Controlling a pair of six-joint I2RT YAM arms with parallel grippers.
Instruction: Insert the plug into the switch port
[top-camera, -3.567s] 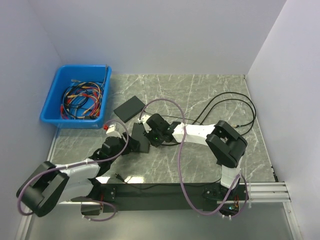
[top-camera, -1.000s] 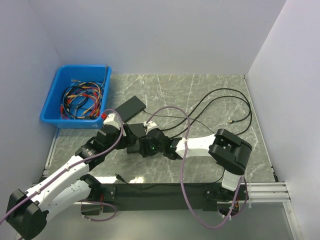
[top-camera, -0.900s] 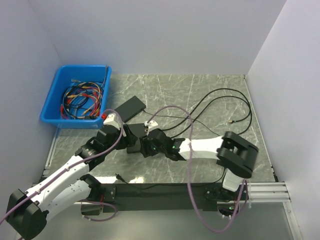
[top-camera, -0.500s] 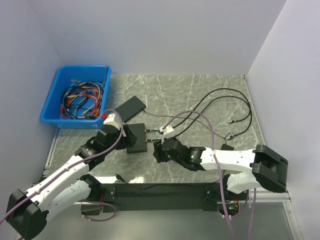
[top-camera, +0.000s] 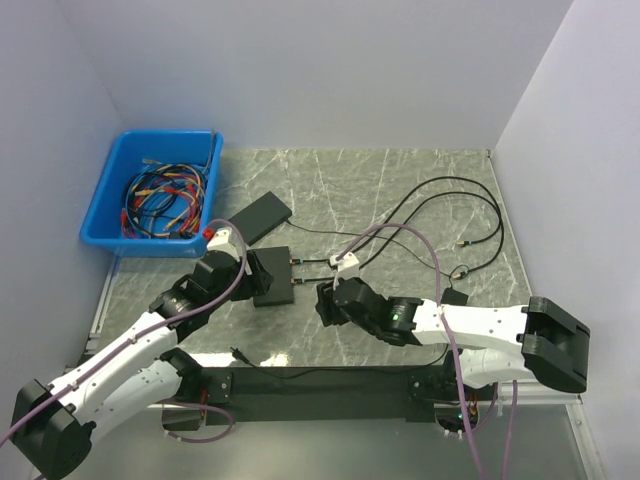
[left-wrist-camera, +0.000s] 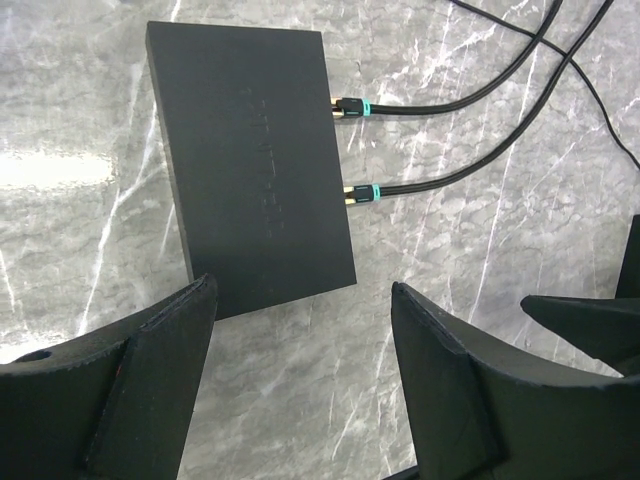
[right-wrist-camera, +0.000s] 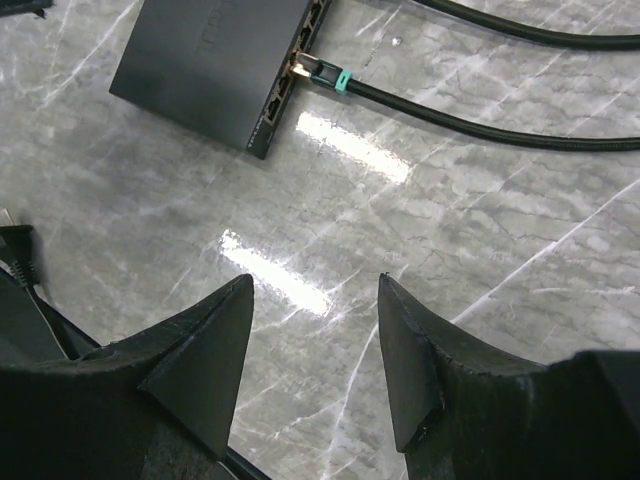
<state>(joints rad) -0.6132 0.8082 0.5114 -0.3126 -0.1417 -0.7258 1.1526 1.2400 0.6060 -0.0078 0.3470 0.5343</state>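
Observation:
The black switch (top-camera: 279, 286) lies on the marble table between both arms. Two black cables with teal-collared plugs (left-wrist-camera: 351, 105) (left-wrist-camera: 359, 192) sit in ports on its right side. My left gripper (top-camera: 255, 272) is open and empty, hovering over the switch's near left edge; in the left wrist view the gripper (left-wrist-camera: 302, 290) shows the switch (left-wrist-camera: 250, 170) just ahead of it. My right gripper (top-camera: 323, 301) is open and empty, a little right of the switch. The right wrist view of this gripper (right-wrist-camera: 315, 282) shows the switch (right-wrist-camera: 215, 60) with a plug (right-wrist-camera: 318, 72) in its port.
A second black box (top-camera: 258, 217) lies behind the switch. A blue bin (top-camera: 100, 195) with several coloured cables stands at the back left. The black cables loop to the back right, with a loose end (top-camera: 460, 241).
My right gripper has let go of the plug and drawn back from the switch toward the near right. The plug stays in the port. The left gripper has risen and opened a little wider.

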